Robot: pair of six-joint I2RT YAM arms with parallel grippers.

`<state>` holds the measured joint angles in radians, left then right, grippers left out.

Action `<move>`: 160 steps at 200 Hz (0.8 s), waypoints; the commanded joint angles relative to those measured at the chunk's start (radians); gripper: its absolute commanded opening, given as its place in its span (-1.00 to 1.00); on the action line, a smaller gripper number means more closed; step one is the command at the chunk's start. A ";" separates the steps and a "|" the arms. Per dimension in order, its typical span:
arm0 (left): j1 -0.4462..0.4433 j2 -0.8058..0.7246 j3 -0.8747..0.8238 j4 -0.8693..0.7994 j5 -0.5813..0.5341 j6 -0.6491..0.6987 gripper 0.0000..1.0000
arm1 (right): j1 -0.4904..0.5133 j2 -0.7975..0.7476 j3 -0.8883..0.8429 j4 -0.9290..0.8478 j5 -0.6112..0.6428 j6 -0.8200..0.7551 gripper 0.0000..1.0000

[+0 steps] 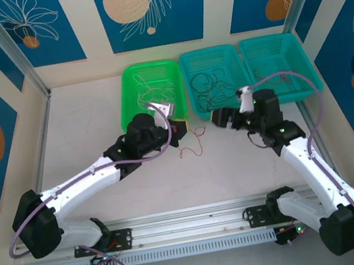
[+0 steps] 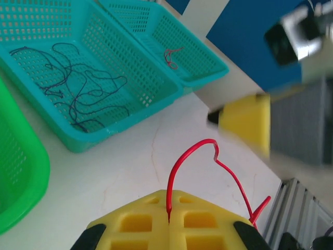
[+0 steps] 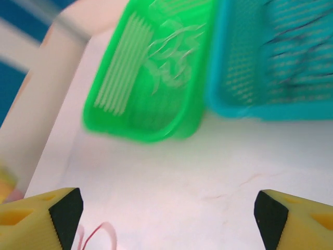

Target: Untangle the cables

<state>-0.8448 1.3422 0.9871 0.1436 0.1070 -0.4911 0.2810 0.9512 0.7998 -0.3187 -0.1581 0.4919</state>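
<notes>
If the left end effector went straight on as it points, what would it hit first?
The left end effector, shut on a red cable, would probably meet the right end effector; depth is unclear.

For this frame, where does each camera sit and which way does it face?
Top external: above and behind the arm bases, looking down at the table; left arm and right arm show whole.
Left wrist: on the left arm, low, facing the near teal basket and far teal basket; the left tool shows, shut on the red cable.
Right wrist: on the right arm, facing the green basket; the right tool shows open.
Shared: both wrist views catch the red cable and the near teal basket.
</notes>
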 commanded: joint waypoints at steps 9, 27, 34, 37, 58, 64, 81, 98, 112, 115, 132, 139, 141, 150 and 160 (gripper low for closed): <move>0.015 0.048 0.096 -0.055 0.029 -0.042 -1.00 | 0.104 -0.017 -0.106 0.220 -0.226 -0.031 0.73; 0.016 0.059 0.104 -0.036 0.053 -0.053 -1.00 | 0.151 0.037 -0.128 0.306 -0.289 -0.019 0.73; 0.017 0.060 0.106 -0.031 0.064 -0.056 -1.00 | 0.162 0.058 -0.129 0.329 -0.276 -0.007 0.72; 0.017 0.060 0.107 -0.027 0.070 -0.055 -1.00 | 0.166 0.066 -0.129 0.343 -0.272 -0.001 0.71; 0.017 0.060 0.106 0.007 0.131 -0.052 -1.00 | 0.179 0.126 -0.116 0.426 -0.258 0.019 0.36; 0.017 0.060 0.105 0.011 0.147 -0.051 -1.00 | 0.181 0.142 -0.107 0.436 -0.255 0.019 0.17; 0.017 0.056 0.107 0.004 0.147 -0.050 -1.00 | 0.182 0.182 -0.067 0.427 -0.247 0.014 -0.44; 0.017 0.042 0.094 -0.011 0.132 -0.025 -1.00 | 0.182 0.192 -0.051 0.420 -0.251 0.017 -0.91; 0.017 0.026 0.072 -0.004 0.146 0.019 -0.88 | 0.181 0.173 -0.056 0.427 -0.229 0.034 -1.00; 0.017 0.021 0.068 -0.005 0.150 0.029 -0.77 | 0.180 0.169 -0.059 0.425 -0.220 0.039 -1.00; 0.017 -0.003 0.052 -0.019 0.175 0.098 -0.28 | 0.161 0.142 -0.060 0.407 -0.197 0.064 -1.00; 0.018 -0.015 0.047 -0.022 0.192 0.119 -0.15 | 0.149 0.132 -0.059 0.403 -0.194 0.073 -1.00; 0.018 -0.020 0.046 -0.024 0.198 0.125 -0.12 | 0.145 0.131 -0.060 0.401 -0.193 0.076 -1.00; 0.017 -0.035 0.040 -0.028 0.220 0.150 -0.01 | 0.128 0.119 -0.059 0.398 -0.187 0.084 -1.00; 0.016 -0.050 0.033 -0.032 0.256 0.178 0.09 | 0.105 0.110 -0.055 0.386 -0.168 0.096 -1.00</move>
<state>-0.8345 1.3514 1.0412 0.1127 0.2665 -0.4198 0.4278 1.1000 0.7166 0.0711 -0.3656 0.5495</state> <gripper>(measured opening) 0.488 0.061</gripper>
